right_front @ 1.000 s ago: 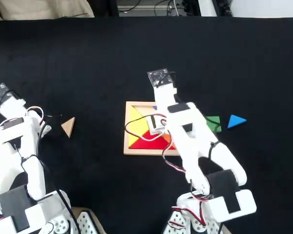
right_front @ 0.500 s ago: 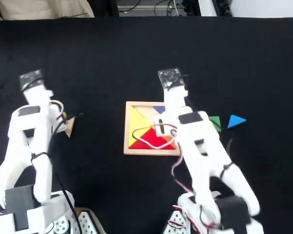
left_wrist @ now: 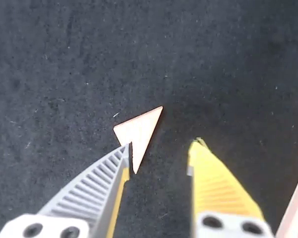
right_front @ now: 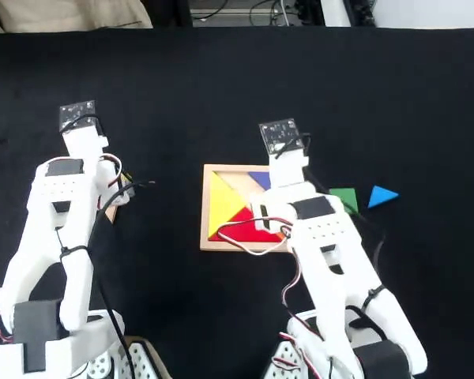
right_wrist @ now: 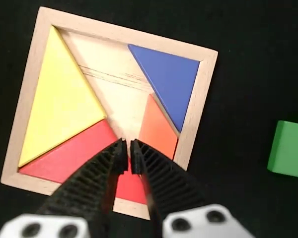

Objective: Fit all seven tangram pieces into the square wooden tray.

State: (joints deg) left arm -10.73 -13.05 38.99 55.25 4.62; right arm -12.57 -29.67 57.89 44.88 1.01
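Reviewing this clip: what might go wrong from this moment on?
One of the open left jaws overlaps the tan triangle instead of straddling it, so closing may shove it aside. The shut right jaws hang over the tray at the red piece and orange piece; dipping lower might dislodge them.

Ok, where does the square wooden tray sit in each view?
High view: wooden tray mid-picture, partly under the right arm.
Right wrist view: the tray spans most of the picture, beyond the shut pincer.
Left wrist view: a pale strip at the picture's edge, probably its rim.
Shared landmark: the yellow triangle inside it, in high and right wrist views.
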